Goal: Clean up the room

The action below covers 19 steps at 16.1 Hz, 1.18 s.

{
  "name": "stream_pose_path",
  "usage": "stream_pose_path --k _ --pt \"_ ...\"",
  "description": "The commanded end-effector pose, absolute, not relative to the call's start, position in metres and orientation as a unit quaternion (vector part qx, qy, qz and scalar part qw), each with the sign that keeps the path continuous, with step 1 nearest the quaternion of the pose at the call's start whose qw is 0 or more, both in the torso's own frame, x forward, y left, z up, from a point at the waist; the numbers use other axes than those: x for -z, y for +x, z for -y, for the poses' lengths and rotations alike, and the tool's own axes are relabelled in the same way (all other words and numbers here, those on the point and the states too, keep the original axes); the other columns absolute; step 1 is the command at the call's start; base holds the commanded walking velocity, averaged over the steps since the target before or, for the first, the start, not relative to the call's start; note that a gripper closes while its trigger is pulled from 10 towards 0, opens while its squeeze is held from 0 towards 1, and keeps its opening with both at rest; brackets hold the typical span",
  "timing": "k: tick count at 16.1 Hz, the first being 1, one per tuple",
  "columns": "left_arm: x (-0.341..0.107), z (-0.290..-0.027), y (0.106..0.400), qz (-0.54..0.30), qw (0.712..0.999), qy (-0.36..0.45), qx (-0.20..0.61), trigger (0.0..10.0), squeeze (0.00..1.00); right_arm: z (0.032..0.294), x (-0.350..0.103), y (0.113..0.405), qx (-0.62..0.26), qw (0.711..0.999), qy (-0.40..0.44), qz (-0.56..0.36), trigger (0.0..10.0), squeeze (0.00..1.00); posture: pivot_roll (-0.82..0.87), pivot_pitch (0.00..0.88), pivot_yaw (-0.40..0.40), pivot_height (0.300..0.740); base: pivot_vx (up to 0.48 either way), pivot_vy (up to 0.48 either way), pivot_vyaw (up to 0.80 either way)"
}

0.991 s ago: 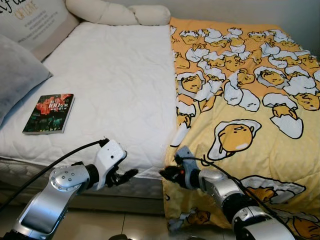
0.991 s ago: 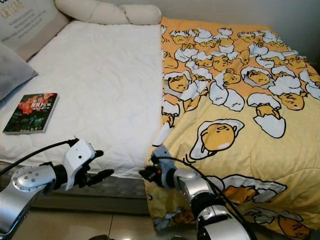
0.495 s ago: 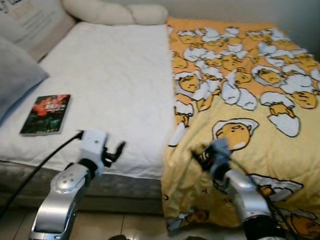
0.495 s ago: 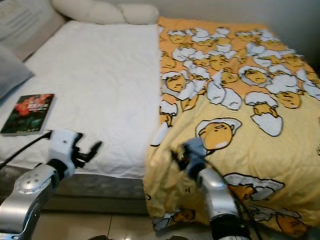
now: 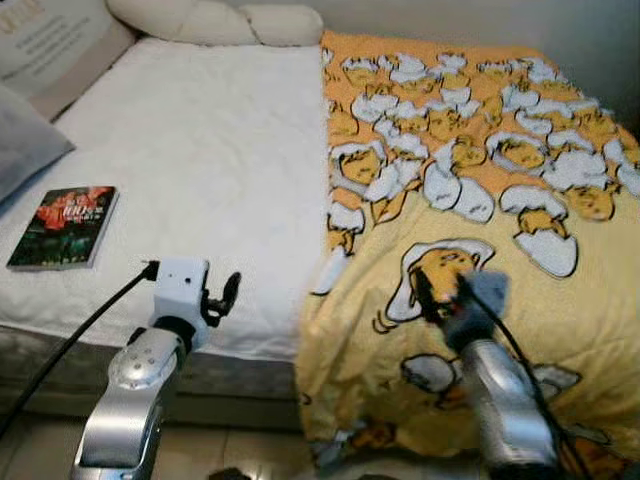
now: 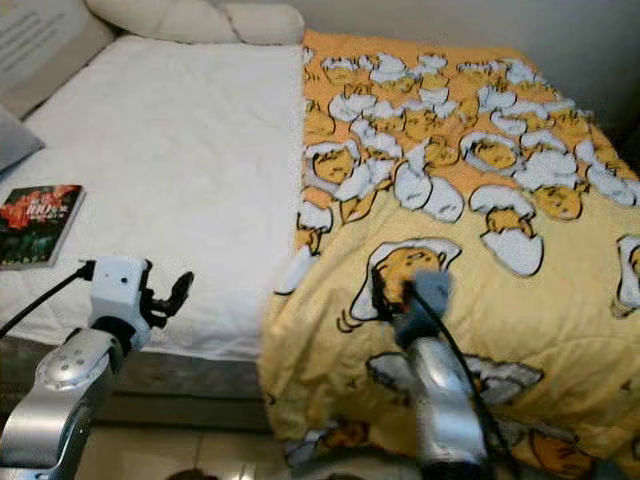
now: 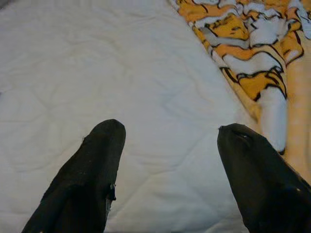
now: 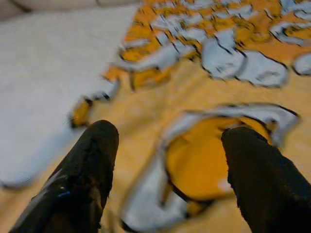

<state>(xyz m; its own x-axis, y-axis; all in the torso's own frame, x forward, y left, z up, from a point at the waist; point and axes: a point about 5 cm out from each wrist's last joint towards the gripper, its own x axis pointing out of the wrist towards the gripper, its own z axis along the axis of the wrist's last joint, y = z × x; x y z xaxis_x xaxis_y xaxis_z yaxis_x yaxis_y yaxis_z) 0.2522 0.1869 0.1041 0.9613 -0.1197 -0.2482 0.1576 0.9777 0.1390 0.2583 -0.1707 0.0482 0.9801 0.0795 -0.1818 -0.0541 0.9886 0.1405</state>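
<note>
Left eye view: one book (image 5: 63, 227), one blanket (image 5: 470, 190), two grippers (image 5: 222, 296) (image 5: 437, 291) spread, empty

my left arm (image 5: 130, 400) is brushed silver, with a round joint cap ringed by small screws and a white boxy wrist block; a black cable runs from that block. its left gripper (image 7: 170, 141) has two long matte black fingers. my right arm (image 5: 505, 410) is silver too, blurred, trailing a black cable.
</note>
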Motion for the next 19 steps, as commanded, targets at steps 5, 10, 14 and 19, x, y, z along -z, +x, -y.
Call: stream_pose_path --k 5,10,14,19 --pt "-0.111 -0.192 0.258 -0.105 0.988 0.099 0.063 10.0 0.00 0.164 -0.056 0.261 -0.026 0.993 0.085 -0.081 10.0 1.00 0.02 0.000 -0.054 0.740 0.000 -0.389 0.00" --pt "-0.115 -0.199 0.263 -0.102 0.988 0.105 0.057 10.0 0.00 0.159 -0.049 0.259 -0.026 0.990 0.102 -0.097 10.0 1.00 0.03 0.000 -0.055 0.740 0.000 -0.359 0.00" --pt "-0.116 -0.201 0.267 -0.102 0.987 0.109 0.057 10.0 0.00 0.155 -0.050 0.262 -0.019 0.989 0.109 -0.097 10.0 1.00 0.03 0.000 -0.046 0.740 0.000 -0.358 0.00" --pt "-0.115 -0.200 0.265 -0.102 0.987 0.107 0.056 10.0 0.00 0.159 -0.047 0.261 -0.016 0.989 0.101 -0.104 10.0 1.00 0.04 0.000 -0.060 0.740 0.000 -0.360 0.00"
